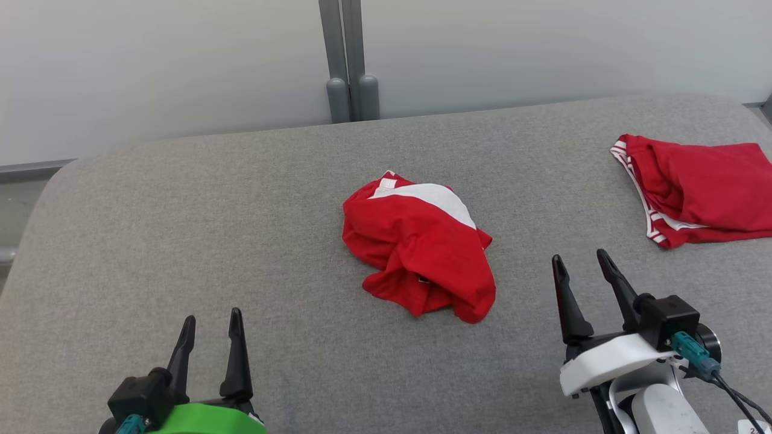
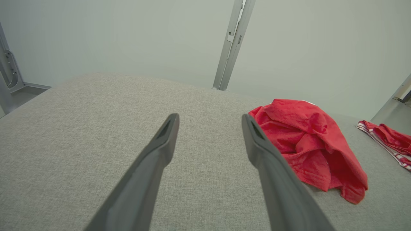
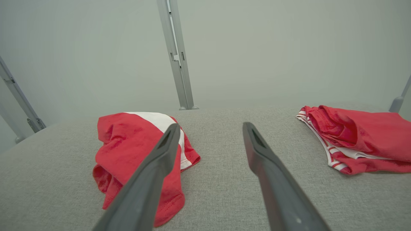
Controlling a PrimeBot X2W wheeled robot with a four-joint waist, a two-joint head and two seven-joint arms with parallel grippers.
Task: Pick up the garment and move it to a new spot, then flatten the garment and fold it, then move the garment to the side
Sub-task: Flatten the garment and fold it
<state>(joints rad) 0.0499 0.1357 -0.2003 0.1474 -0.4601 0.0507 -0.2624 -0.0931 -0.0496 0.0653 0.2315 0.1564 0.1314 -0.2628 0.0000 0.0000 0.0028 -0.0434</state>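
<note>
A crumpled red garment [image 1: 422, 247] with a white band lies in a heap at the middle of the grey padded table [image 1: 241, 229]. The same heap, the garment [image 2: 308, 144], sits to the right of my left fingers in the left wrist view, and the garment [image 3: 128, 150] lies left of my right fingers in the right wrist view. My left gripper [image 1: 211, 319] hovers open at the lower left, well short of the heap, with nothing between its fingers. Lower right, my right gripper [image 1: 582, 258] is open too, just right of the garment and not touching it.
A second red garment [image 1: 705, 187] with white striped trim lies folded flat at the table's far right edge, also seen as the folded garment [image 3: 356, 141]. A grey post [image 1: 350, 60] stands against the pale wall behind the table.
</note>
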